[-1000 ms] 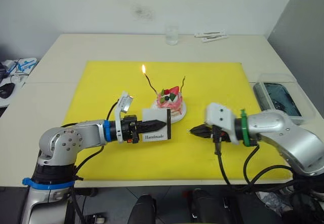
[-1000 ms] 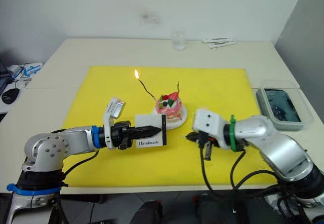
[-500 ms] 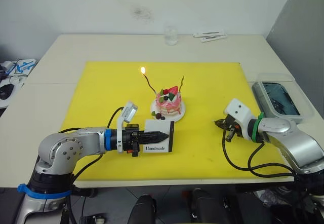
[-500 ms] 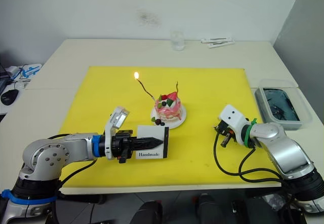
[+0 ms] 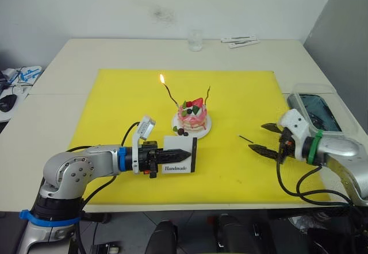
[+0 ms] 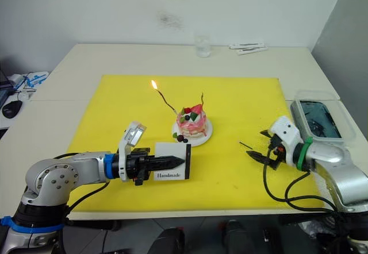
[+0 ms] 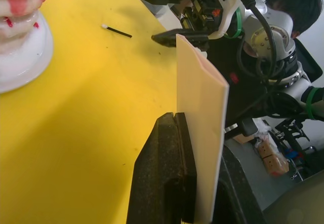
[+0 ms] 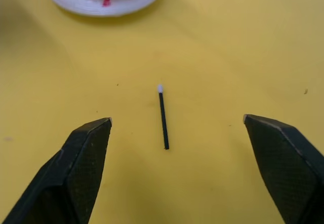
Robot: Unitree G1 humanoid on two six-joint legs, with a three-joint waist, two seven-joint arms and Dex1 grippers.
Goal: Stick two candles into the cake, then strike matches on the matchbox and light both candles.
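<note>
My left gripper (image 5: 183, 151) sits low in the left half of the head view, its fingers clamped on the matchbox (image 5: 179, 155), which stands on edge with "Handmade" facing the camera and its black strip on the right edge. In the left wrist view the box (image 7: 200, 127) rises as a thin pale slab pinched between my dark fingers (image 7: 162, 178).

Just above the box, near the centre of the frame, the cake (image 5: 193, 116) rests on its white plate (image 5: 202, 131) on the yellow mat (image 5: 115, 104). Two candles stand in it: the left candle (image 5: 171, 95) leans toward the upper left and carries a flame (image 5: 162, 79) at its tip; the right candle (image 5: 207, 96) is unlit.

Right of the cake, one match (image 5: 246, 139) lies flat on the mat, pale head toward the cake, touching nothing. In the right wrist view this match (image 8: 163, 118) lies between my two spread fingertips.

My right gripper (image 5: 266, 138) is at the right of the frame, just beside the match, its fingers wide apart and holding nothing. Past it, at the right edge, a clear container (image 5: 315, 111) sits on the table (image 5: 57, 70).
</note>
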